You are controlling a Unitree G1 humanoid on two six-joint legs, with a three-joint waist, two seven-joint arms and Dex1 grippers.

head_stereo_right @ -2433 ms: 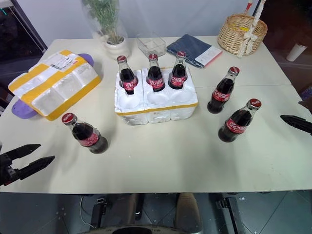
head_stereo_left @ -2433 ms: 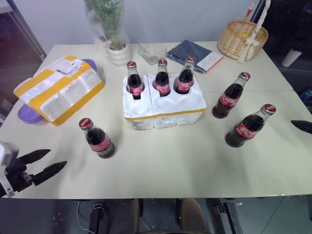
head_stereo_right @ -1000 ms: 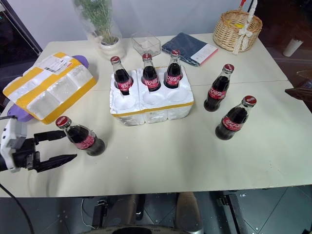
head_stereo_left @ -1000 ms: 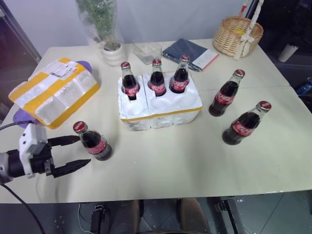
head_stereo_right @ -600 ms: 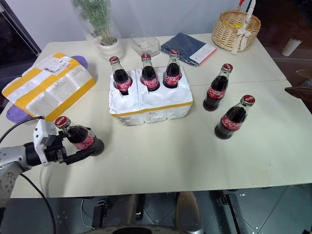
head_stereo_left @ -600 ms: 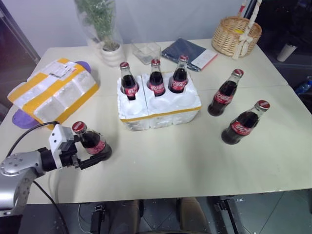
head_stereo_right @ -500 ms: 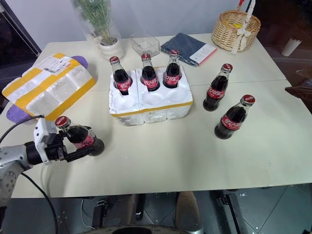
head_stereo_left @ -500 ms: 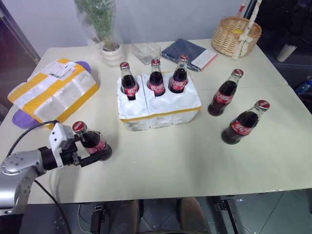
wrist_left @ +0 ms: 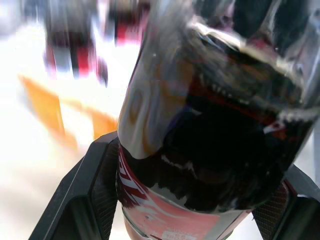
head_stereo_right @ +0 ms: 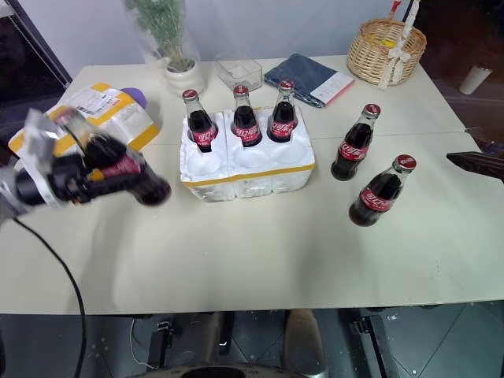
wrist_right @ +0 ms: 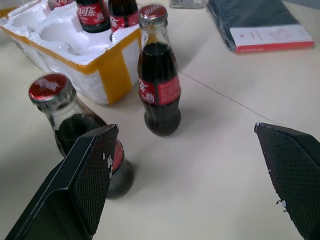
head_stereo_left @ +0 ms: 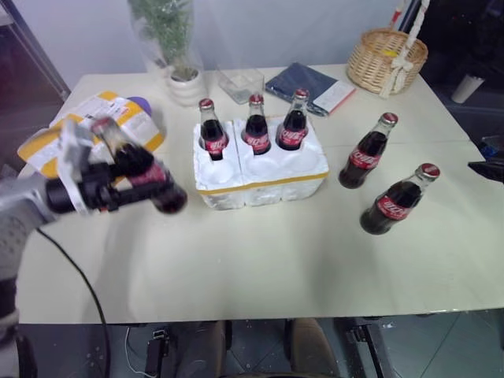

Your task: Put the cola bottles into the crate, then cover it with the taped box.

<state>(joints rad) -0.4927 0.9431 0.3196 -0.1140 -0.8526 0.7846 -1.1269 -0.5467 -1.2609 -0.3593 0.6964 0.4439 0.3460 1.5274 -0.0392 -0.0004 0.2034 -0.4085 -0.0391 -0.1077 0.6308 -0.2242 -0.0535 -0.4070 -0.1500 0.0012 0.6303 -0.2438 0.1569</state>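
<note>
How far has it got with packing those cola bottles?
Half done: three bottles stand in the crate's back wells. The left gripper holds a fourth bottle lifted off the table. Two more bottles wait to the right, and the taped box isn't on yet.

Left gripper (head_stereo_right: 118,177) holds a cola bottle (head_stereo_right: 118,169) above the table (head_stereo_right: 260,252).

You are looking at a bare near half of the tabletop (head_stereo_left: 260,268), giving a gripper open passage. Three bottles (head_stereo_left: 257,126) are standing along the far row of the crate (head_stereo_left: 260,169), leaving its near wells open. Two more bottles (head_stereo_left: 398,203) are blocking the right side, just beside each other.
</note>
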